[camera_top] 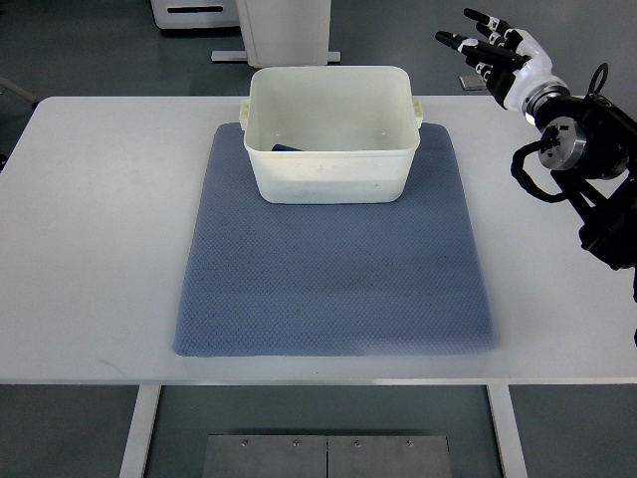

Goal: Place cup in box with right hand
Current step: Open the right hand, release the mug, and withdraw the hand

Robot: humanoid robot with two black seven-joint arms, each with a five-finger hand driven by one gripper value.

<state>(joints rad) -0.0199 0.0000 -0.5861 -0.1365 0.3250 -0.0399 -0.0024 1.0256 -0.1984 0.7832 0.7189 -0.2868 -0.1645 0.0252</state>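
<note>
**Empty right hand raised beside tub, dark object glimpsed inside**

Top view: A cream plastic tub (329,134) with side handles is seen at the far end of a blue textured mat (333,249) laid on a white table (90,249). Inside the tub, against its near left wall, a small dark blue shape (285,148) is partly shown; it is judged to be the cup, though too little of it is visible for that to be confirmed. No cup is seen on the mat or on the bare tabletop.

The right hand (503,55) is held up at the picture's top right, beyond the table's far right corner and well apart from the tub. Its fingers (478,18) are spread loosely and nothing is grasped. The left arm is not shown.

The placing appears to be done already, with the hand clear of the tub. If the step is to be finished well, the arm should be kept high and wide of the tub's right handle (415,108), so that neither tub nor mat is nudged.
</note>
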